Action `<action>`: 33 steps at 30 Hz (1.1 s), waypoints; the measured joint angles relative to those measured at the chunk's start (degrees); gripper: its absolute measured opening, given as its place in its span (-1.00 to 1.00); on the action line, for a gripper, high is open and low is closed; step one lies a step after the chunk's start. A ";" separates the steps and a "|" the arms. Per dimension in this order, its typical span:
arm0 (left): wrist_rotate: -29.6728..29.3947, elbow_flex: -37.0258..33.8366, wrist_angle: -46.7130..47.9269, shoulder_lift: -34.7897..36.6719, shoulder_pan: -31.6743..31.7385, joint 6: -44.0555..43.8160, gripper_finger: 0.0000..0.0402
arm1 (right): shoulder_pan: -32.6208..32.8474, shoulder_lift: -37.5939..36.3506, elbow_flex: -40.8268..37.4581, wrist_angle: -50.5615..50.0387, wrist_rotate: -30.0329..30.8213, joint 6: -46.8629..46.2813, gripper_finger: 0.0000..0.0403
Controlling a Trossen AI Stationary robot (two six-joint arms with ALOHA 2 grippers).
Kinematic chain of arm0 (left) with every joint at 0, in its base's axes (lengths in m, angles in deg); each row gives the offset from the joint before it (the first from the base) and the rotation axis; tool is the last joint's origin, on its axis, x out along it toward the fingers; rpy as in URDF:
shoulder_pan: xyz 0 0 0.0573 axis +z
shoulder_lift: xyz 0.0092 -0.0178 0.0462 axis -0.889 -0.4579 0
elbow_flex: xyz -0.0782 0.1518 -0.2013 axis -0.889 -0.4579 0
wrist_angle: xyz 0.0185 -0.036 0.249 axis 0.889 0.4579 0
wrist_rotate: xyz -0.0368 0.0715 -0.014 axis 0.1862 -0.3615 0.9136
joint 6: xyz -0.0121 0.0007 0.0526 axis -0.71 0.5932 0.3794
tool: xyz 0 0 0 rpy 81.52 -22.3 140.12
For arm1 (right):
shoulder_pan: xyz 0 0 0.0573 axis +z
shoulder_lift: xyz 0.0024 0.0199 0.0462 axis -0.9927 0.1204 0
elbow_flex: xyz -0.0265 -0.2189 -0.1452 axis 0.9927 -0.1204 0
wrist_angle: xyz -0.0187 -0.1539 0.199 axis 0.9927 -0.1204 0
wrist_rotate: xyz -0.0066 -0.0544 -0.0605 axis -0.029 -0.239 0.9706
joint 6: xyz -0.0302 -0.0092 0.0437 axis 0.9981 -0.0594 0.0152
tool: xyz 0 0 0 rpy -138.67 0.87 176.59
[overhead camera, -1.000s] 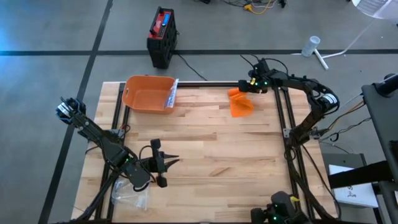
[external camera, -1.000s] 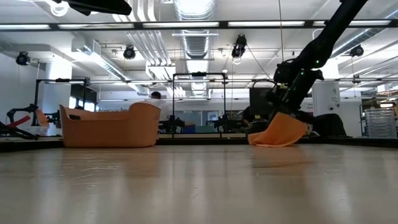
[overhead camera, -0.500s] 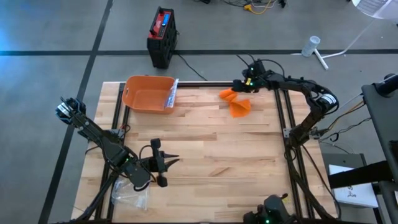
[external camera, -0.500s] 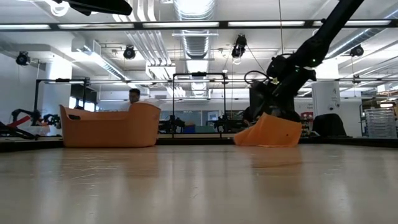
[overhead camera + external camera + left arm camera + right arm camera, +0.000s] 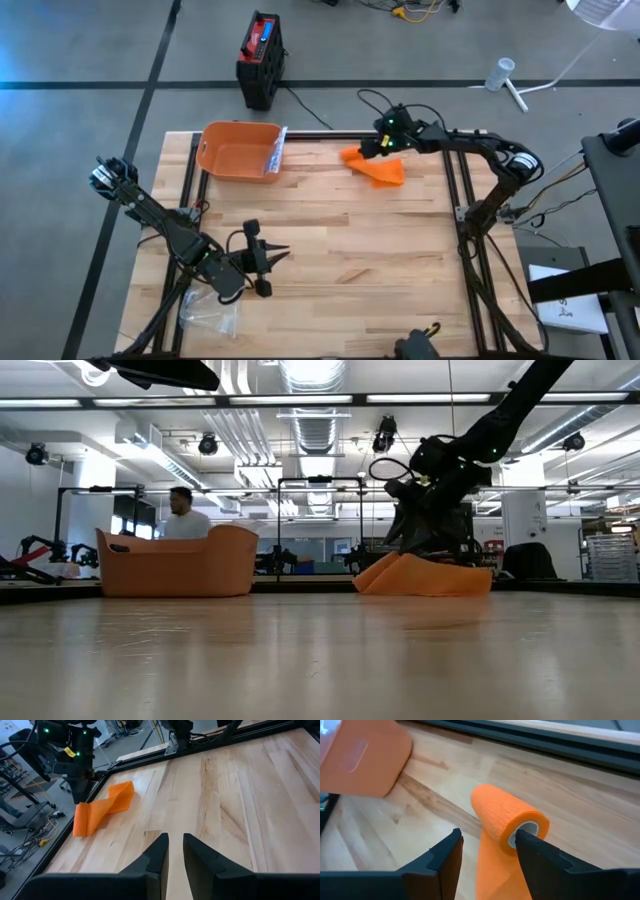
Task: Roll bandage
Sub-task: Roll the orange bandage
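Near the table's far edge, right of centre, the orange bandage (image 5: 378, 168) lies partly unwound: a flat strip trails over the wooden table (image 5: 350, 260) while its rolled end sits by the right gripper (image 5: 372, 150). That gripper's fingers (image 5: 445, 857) stand spread on either side of the roll (image 5: 507, 822), one finger close against the white-cored end, probably placed there to catch and turn the roll along the strip; whether either finger actually touches it I cannot tell. The left gripper (image 5: 268, 270) waits at the near left of the table, its fingers (image 5: 157, 852) nearly together and holding nothing. An orange basket (image 5: 238, 150) stands at the far left, apart from the bandage. From table height the bandage is in plain view below the right arm.
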 joint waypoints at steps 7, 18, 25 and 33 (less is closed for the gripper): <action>0.00 0.00 -0.04 0.00 0.57 -0.01 -0.76 | 5.75 0.00 3.13 -0.35 6.23 1.08 -0.20; 0.01 -0.02 -0.27 0.00 0.68 -0.02 -0.76 | 8.76 5.85 15.36 -12.13 14.67 -0.09 -0.30; 0.02 -0.02 0.13 -0.02 0.68 -0.42 -0.76 | 7.63 4.36 13.69 -16.64 16.08 -1.98 -0.19; 0.04 -0.02 0.67 -0.02 0.69 -0.42 -0.76 | 6.50 -1.54 -0.89 -11.10 16.22 -6.35 -0.02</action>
